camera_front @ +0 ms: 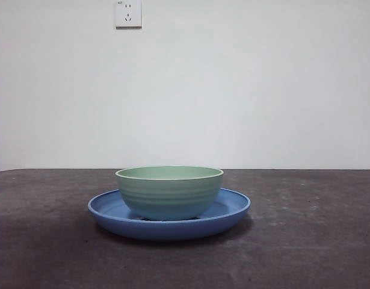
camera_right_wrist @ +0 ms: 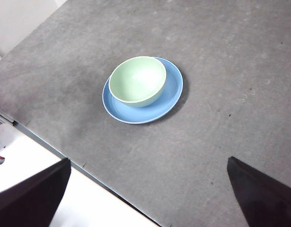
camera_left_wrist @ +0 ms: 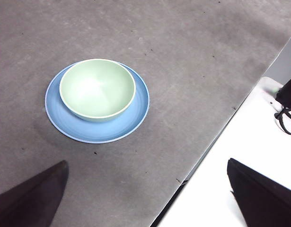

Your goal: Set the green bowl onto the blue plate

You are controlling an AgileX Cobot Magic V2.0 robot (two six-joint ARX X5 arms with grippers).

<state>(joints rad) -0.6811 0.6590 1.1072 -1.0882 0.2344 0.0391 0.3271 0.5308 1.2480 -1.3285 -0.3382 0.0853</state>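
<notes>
Only the tips of each gripper's jaws show, at the wrist views' corners: left gripper (camera_left_wrist: 145, 198) and right gripper (camera_right_wrist: 147, 196) both spread wide, holding nothing, well apart from the dishes. The green bowl (camera_front: 169, 191) sits upright on the blue plate (camera_front: 230, 212), its base hidden behind the plate's rim. The grey table (camera_front: 317, 241) lies open all around. Behind, a white wall (camera_front: 263, 90) carries a socket (camera_front: 128, 13).

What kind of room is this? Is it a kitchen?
Probably not a kitchen; more likely a robot test room or lab. There is a bare white wall with one power socket, a plain grey table, and only a green bowl on a blue plate.
</notes>
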